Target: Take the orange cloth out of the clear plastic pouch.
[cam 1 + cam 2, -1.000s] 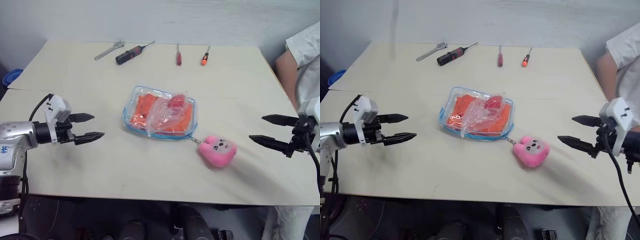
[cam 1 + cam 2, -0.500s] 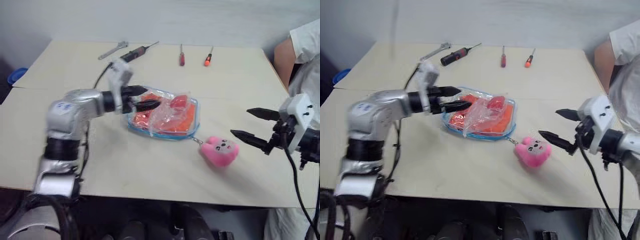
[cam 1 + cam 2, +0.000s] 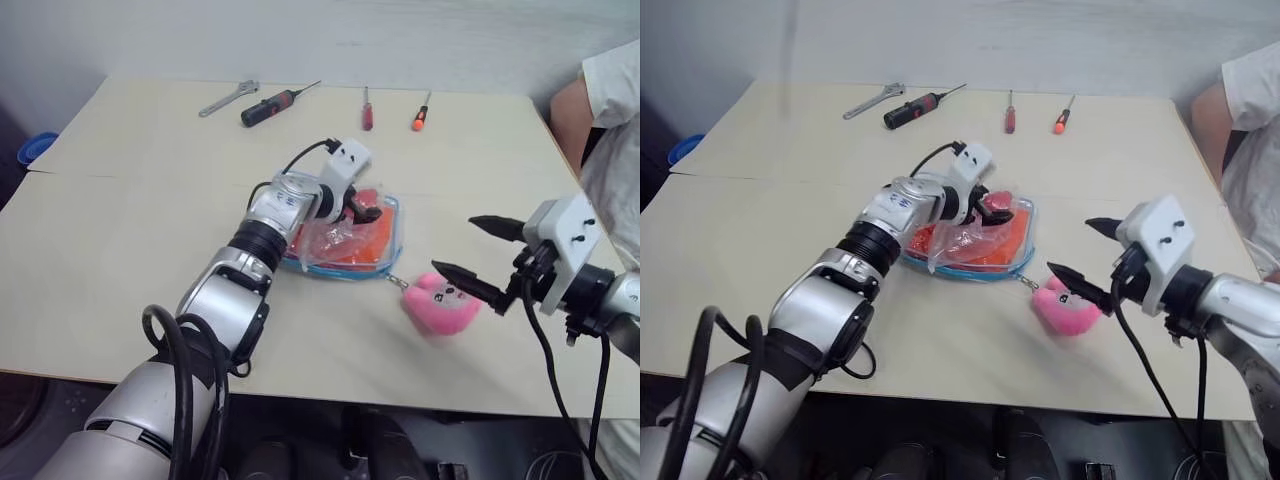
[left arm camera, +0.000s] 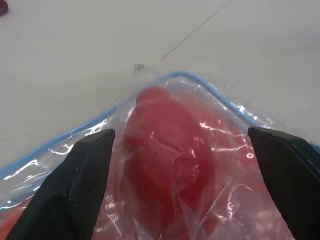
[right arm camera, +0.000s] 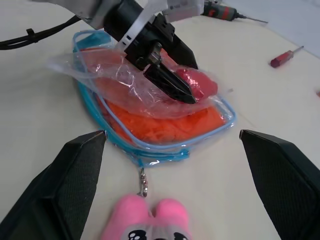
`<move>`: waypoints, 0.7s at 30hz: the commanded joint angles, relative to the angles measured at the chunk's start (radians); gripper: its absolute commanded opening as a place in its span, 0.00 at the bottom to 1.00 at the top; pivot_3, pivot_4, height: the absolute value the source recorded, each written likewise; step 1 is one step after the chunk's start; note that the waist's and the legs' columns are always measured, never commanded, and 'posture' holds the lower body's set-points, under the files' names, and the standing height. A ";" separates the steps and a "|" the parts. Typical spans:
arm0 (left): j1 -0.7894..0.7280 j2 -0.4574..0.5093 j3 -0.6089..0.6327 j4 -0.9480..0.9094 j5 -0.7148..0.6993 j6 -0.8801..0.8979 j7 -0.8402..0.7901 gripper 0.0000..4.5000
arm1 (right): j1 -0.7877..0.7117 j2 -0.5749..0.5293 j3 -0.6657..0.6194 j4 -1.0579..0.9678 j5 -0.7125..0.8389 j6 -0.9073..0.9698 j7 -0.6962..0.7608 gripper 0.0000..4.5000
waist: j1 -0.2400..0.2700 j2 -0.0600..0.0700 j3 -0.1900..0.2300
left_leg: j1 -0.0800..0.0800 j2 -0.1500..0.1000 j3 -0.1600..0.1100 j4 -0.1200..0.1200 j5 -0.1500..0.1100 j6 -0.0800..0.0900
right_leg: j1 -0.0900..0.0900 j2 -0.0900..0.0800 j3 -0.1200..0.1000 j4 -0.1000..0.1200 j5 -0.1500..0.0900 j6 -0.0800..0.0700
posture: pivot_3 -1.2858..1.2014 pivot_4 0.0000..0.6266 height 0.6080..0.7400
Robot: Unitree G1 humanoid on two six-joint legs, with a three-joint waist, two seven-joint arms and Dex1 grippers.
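The clear plastic pouch (image 3: pixel 340 272) with light-blue trim lies flat mid-table, and the orange cloth (image 3: pixel 368 246) is inside it. A crinkled thin clear bag (image 3: pixel 325 238) holding a red thing (image 4: pixel 170 155) lies on top of the pouch. My left gripper (image 3: pixel 368 208) reaches over the pouch, open, its fingers (image 4: pixel 85 170) on either side of the red thing against the crinkled film. The pink bunny charm (image 3: pixel 445 303) lies by the pouch's near right corner on a short chain. My right gripper (image 3: pixel 452 244) hovers open just right of the pouch, above the bunny.
Along the far edge of the table lie a wrench (image 3: pixel 228 98), a black-handled screwdriver (image 3: pixel 272 103), a red screwdriver (image 3: pixel 367 110) and an orange one (image 3: pixel 420 112). A person's arm and white sleeve (image 3: pixel 600 100) are at the right edge. A blue object (image 3: pixel 35 148) sits beyond the left edge.
My left arm swung from the table's left side across to the pouch, ending over the red thing. My right gripper drifted left toward the bunny. Both stayed open.
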 commanded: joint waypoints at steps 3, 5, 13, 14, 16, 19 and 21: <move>-0.032 -0.009 0.040 0.058 0.039 -0.080 0.044 0.74 | 0.051 0.013 -0.073 -0.052 0.012 -0.011 -0.027 1.00 | -0.001 0.000 0.000 | 0.000 0.001 -0.001 0.000 0.000 0.000 | 0.000 0.000 0.000 0.000 0.000 0.000 | 0.52 0.24 1.00; -0.024 -0.012 0.051 0.062 0.045 -0.088 0.047 0.60 | 0.061 0.014 -0.074 -0.058 0.013 -0.015 -0.031 1.00 | -0.001 0.000 0.000 | 0.000 0.002 -0.003 0.000 0.000 0.000 | 0.000 0.000 0.001 0.001 0.000 0.000 | 0.52 0.24 1.00; -0.019 0.007 0.103 0.022 0.032 -0.011 0.022 0.16 | 0.050 0.003 -0.049 -0.040 0.031 -0.024 -0.012 1.00 | -0.002 0.000 0.000 | 0.000 0.002 -0.005 0.000 0.000 0.000 | 0.000 0.000 0.000 0.001 0.000 0.000 | 0.52 0.24 1.00; -0.025 0.018 0.122 0.008 0.020 0.007 0.015 0.16 | 0.042 0.001 -0.041 -0.034 0.035 -0.027 -0.004 1.00 | -0.003 0.000 0.000 | 0.000 0.002 -0.005 0.000 0.000 0.000 | 0.000 0.000 0.000 0.001 0.000 0.000 | 0.52 0.24 1.00; -0.039 0.060 0.164 -0.035 -0.007 0.056 0.007 0.16 | 0.019 -0.003 -0.018 -0.020 0.037 -0.034 0.012 1.00 | -0.007 -0.001 0.000 | 0.000 0.002 -0.005 0.000 0.000 0.000 | 0.000 0.000 0.000 0.001 0.000 0.000 | 0.52 0.24 1.00; -0.054 0.162 0.234 -0.099 -0.042 0.145 0.013 0.16 | -0.025 -0.004 0.017 0.005 0.033 -0.040 0.032 1.00 | -0.015 -0.001 0.000 | 0.001 0.005 -0.005 0.000 0.000 -0.001 | 0.000 0.001 0.001 0.001 0.000 0.000 | 0.52 0.24 1.00; -0.049 0.284 0.282 -0.134 -0.051 0.197 0.025 0.16 | -0.079 -0.001 0.057 0.038 0.028 -0.044 0.045 1.00 | -0.026 -0.001 0.000 | 0.001 0.005 -0.005 0.000 0.001 -0.001 | -0.001 0.001 0.000 0.002 0.000 0.000 | 0.52 0.24 1.00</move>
